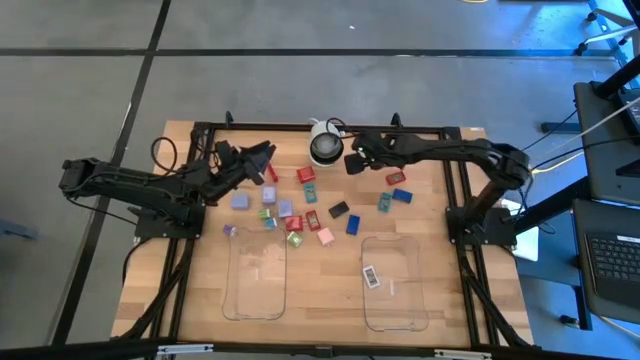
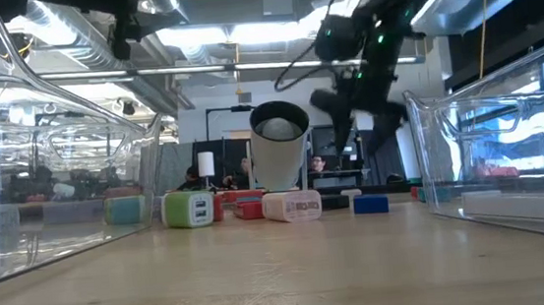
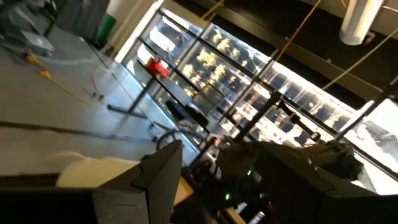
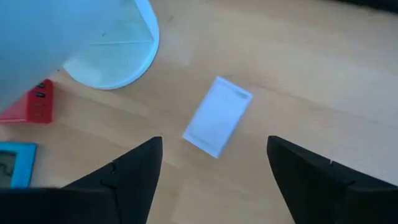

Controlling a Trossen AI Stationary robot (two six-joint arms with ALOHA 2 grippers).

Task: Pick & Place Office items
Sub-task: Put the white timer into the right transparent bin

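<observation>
A: Right gripper (image 4: pixel 214 165) hangs over the back of the desk (image 1: pixel 440 300), beside the white camera dome (image 1: pixel 325 148). Fingers spread wide, nothing between them. A pale lilac block (image 4: pixel 217 116) lies flat on the wood just ahead of the tips.

B: So the step looks like a pickup. Advice?

A: The block sits askew to the fingers (its long side runs diagonally). I'd turn the wrist to close across the narrow side, come straight down, and stay off the dome's base.

B: Left gripper (image 1: pixel 262 157)?

A: Raised over the desk's back left, partly open. Whether it holds anything I cannot tell; its own camera looks into the room.

B: The rest of the items?

A: The coloured blocks (image 1: pixel 300 205) lie scattered mid-desk, behind the two clear trays (image 1: pixel 255 290). The right tray has a small labelled piece in it; the left tray's contents are hard to make out.
</observation>
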